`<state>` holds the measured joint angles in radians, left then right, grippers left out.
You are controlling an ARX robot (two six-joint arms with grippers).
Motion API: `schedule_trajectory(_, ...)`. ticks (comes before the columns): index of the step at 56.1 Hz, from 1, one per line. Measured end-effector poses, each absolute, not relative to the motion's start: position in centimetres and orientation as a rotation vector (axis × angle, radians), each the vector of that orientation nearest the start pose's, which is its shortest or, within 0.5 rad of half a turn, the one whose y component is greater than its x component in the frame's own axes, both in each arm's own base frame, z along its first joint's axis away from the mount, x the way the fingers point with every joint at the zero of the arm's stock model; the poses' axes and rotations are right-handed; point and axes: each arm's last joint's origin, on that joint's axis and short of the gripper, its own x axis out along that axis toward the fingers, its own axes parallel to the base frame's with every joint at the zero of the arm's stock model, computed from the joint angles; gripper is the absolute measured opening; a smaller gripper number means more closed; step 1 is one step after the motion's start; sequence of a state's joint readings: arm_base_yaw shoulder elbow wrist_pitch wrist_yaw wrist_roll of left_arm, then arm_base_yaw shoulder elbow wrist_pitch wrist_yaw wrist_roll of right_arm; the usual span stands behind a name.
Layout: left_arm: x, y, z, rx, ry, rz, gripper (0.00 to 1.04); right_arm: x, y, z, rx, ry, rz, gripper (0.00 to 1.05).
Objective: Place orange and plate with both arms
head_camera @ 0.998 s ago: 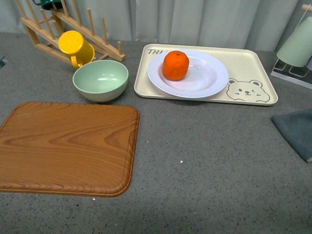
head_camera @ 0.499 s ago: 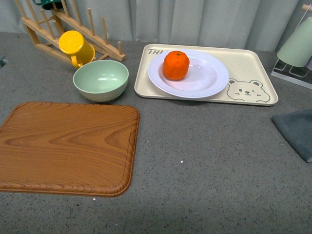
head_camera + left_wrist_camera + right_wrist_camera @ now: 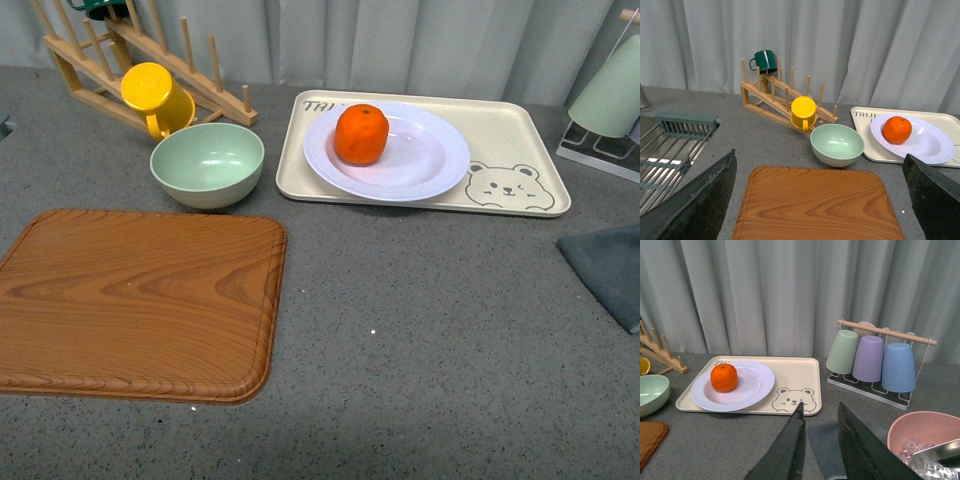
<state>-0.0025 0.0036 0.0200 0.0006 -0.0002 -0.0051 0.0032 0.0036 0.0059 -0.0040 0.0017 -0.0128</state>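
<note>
since the orange sits on the plate in the bear tray, we judge nothing begun; our left gripper gapes wide, right gripper narrowly parted.

Even, soft overhead light in all three views, moderately bright, no hard glare. Front view sharp; plate casts a thin soft shadow on the tray, orange shows a mild highlight on top. Cutting board has a faint sheen. Table grain reads clean. Left wrist view: left tool's fingers dark, blurred, out of focus at the picture's edge. Right wrist view: right tool's fingers likewise dark and soft; background crisp.
</note>
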Motion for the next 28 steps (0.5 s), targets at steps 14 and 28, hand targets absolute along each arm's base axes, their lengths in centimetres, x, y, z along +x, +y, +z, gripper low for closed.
schedule_trajectory(14, 9.67, -0.02, 17.01, -0.005, -0.017, -0.002, 0.98, 9.76, 0.03, 16.49, -0.012, 0.002, 0.002, 0.37)
schedule_trajectory(28, 9.67, -0.02, 17.01, -0.005, -0.017, -0.002, 0.98, 9.76, 0.03, 16.49, -0.011, 0.002, 0.002, 0.83)
